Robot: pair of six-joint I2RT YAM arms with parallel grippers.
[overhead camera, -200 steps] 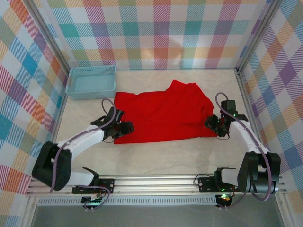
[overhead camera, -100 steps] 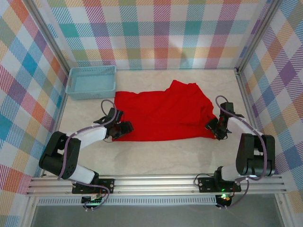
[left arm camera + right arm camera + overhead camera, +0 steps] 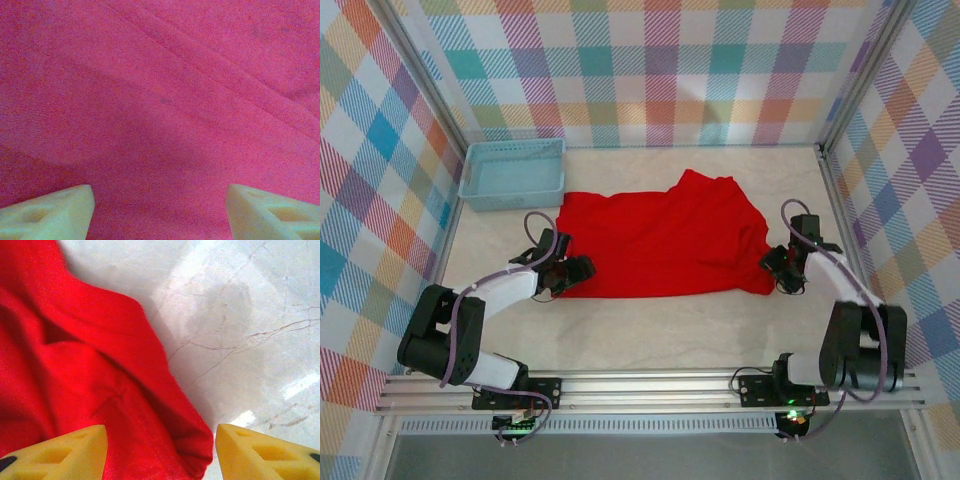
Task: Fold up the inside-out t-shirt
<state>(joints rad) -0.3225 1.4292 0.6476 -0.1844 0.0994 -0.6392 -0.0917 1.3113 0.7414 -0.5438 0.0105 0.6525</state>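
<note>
The inside-out t-shirt (image 3: pixel 665 240) lies spread on the pale tabletop, bright red and lightly creased. My left gripper (image 3: pixel 570 272) sits low at its near-left corner. In the left wrist view that gripper (image 3: pixel 160 215) is open, its pale fingertips (image 3: pixel 50 212) wide apart over flat red cloth (image 3: pixel 160 100). My right gripper (image 3: pixel 782 270) is at the shirt's near-right corner. Seen from the right wrist, it (image 3: pixel 162 455) is open too, and a rumpled fold of the shirt corner (image 3: pixel 190 440) lies between the yellow fingertips (image 3: pixel 270 452), touching neither.
A light blue basket (image 3: pixel 512 173) stands at the back left, just beyond the shirt's left end. Checked walls enclose the table on three sides. Bare marble-patterned tabletop (image 3: pixel 670 330) runs between the shirt and the arm bases.
The left gripper has slid a little to the left along the shirt's near-left corner. The right gripper has shifted slightly right at the near-right corner. Both arms' elbows have changed pose.
</note>
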